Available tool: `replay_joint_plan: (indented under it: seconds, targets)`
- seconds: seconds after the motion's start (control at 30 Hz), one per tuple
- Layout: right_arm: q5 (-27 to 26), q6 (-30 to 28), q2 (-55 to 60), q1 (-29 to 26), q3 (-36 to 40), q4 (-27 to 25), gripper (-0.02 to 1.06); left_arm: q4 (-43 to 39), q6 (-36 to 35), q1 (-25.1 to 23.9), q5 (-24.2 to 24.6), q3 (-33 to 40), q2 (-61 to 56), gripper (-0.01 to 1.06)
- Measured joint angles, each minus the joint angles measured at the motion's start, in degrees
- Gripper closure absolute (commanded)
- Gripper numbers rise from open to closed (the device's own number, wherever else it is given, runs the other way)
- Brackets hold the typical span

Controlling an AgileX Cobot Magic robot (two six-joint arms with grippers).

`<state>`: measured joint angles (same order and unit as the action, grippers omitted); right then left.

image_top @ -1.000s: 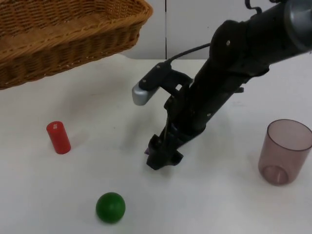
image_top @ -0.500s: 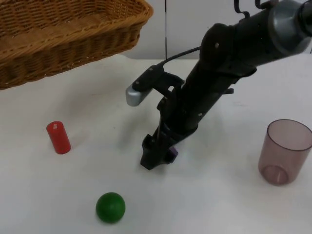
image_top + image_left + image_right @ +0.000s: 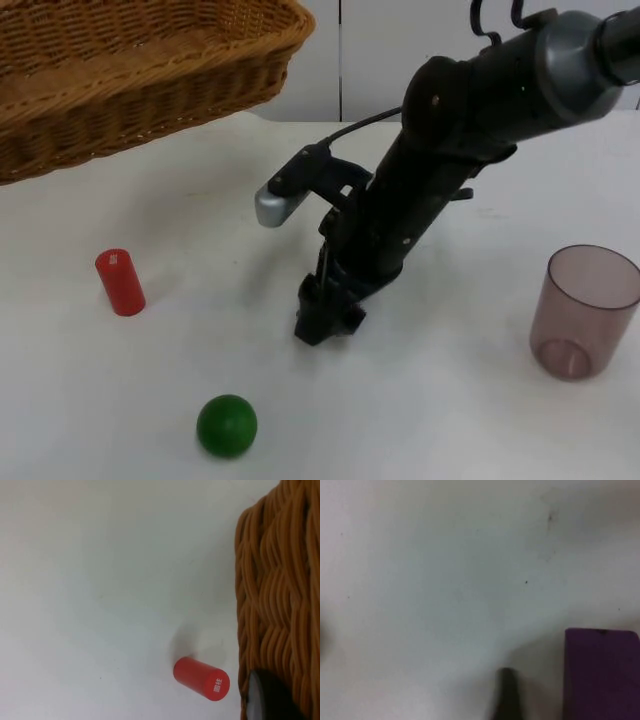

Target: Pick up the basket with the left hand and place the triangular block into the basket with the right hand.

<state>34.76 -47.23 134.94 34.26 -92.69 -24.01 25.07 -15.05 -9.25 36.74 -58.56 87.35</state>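
Right gripper [image 3: 322,322] — table [image 3: 450,420] centre, beside purple block [image 3: 601,672], grip undeterminable. Basket [image 3: 130,70] — raised at 10 o'clock.

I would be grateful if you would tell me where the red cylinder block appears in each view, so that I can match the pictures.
Top view: the red cylinder block stands on the white table's left side, below the wicker basket.
Left wrist view: it lies beside the basket's woven wall.
Right wrist view: not in it.
Shared landmark: the wicker basket.
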Motion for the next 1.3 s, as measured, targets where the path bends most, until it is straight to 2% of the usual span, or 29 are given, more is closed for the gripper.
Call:
replay_joint_plan:
  seconds: [0.07, 0.13, 0.2, 0.33, 0.47, 0.67, 0.83, 0.93, 1.07, 1.17, 1.27, 1.3]
  targets:
    - [0.0, 1.7, 0.0, 0.0, 0.0, 2.0, 0.76, 0.0, 0.0, 0.0, 0.0, 0.0, 0.0, 1.05]
    - [0.3, 2.8, 0.0, 0.0, 0.0, 2.6, 0.87, 0.0, 0.0, 0.0, 0.1, 0.0, 0.0, 1.05]
    - [0.9, 4.3, 0.0, 0.0, -0.1, 3.5, 0.89, 0.0, 0.0, 0.0, 0.1, 0.0, 0.0, 1.05]
    - [2.1, 7.2, -0.1, 0.0, -0.2, 5.1, 0.9, 0.0, 0.0, 0.0, 0.1, 0.0, 0.0, 1.05]
    - [6.3, 10.1, -2.0, 0.0, 0.2, 6.9, 0.9, 0.0, 0.0, 0.0, 0.3, 0.0, 0.0, 1.05]
    - [8.3, 12.7, -6.2, 0.0, 0.3, 7.3, 0.93, 0.0, 0.2, 0.0, 1.5, 0.0, 0.0, 1.05]
    - [11.9, 15.1, -12.7, 0.0, 0.3, 7.8, 0.93, 0.0, 0.9, 0.0, 1.7, 0.0, 0.0, 1.05]
    - [15.7, 19.0, -19.1, 0.0, 0.5, 10.7, 0.93, 0.0, 1.2, 0.0, 1.7, 0.0, 0.0, 1.05]
    - [17.8, 21.9, -25.5, 0.0, 1.8, 12.0, 0.93, 0.0, 2.0, 0.0, 1.8, 0.0, 0.0, 1.05]
    - [17.6, 24.1, -30.3, 0.0, 2.6, 12.1, 0.93, 0.0, 2.9, 0.0, 2.4, 0.0, 0.0, 1.05]
    - [13.2, 27.5, -37.0, 0.0, 3.0, 12.4, 0.93, -0.3, 3.9, 2.1, 2.8, 0.0, 0.0, 1.05]
    - [13.2, 27.5, -37.0, 0.0, 3.0, 12.4, 0.93, -0.3, 3.9, 2.1, 2.8, 0.0, 0.0, 1.05]
